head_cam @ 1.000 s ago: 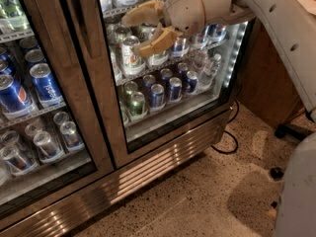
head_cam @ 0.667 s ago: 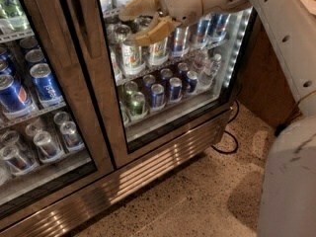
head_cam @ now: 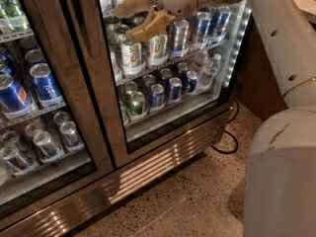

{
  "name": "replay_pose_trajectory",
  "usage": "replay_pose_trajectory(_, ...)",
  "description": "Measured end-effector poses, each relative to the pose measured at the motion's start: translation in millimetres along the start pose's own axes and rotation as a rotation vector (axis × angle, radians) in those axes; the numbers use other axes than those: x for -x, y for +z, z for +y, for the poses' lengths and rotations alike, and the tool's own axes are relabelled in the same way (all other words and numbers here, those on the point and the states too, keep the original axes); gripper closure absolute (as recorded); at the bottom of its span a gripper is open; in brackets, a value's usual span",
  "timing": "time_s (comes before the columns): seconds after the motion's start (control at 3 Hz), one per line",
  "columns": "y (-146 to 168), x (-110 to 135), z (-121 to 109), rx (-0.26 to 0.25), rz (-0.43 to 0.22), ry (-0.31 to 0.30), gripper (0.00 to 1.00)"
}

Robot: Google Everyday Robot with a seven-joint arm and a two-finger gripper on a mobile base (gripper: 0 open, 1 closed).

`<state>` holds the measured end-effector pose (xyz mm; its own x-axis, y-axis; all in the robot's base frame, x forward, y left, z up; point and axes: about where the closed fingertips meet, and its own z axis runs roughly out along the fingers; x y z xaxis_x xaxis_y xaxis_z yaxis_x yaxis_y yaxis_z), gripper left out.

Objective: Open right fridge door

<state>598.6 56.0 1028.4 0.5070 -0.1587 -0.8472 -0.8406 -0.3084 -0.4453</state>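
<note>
Your tan two-finger claw (head_cam: 123, 23) is up at the top, right in front of the glass of the tall right fridge door with the shiny steel frame (head_cam: 170, 68). Its two fingers (head_cam: 136, 1) are spread apart, and nothing is between them. The finger tips point to the left, at the steel frame on the left side of that door. I cannot tell if they touch the glass.

The door sits under and behind the claw. It looks shut, flat in line with the other glass door with the big blue Pepsi cans (head_cam: 39, 88), which is far to the left of the claw.

Just below the claw, behind the glass, stands a row of silver and green cans (head_cam: 131, 56). Lower down are dark blue cans (head_cam: 173, 88).

Well below the claw is the ribbed steel grille at the bottom of the big steel fridge (head_cam: 148, 167), and then the speckled tan floor (head_cam: 197, 206).

Your white robot arm (head_cam: 276, 43) goes from the claw to the right and down.
</note>
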Motion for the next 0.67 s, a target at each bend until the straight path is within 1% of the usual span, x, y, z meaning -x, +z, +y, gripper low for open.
replay_pose_trajectory(0.33, 2.0, 2.0, -0.6, 0.006, -0.006, -0.006, 0.37)
replay_pose_trajectory(0.67, 0.8, 4.1, 4.1, 0.007, -0.006, -0.006, 0.19)
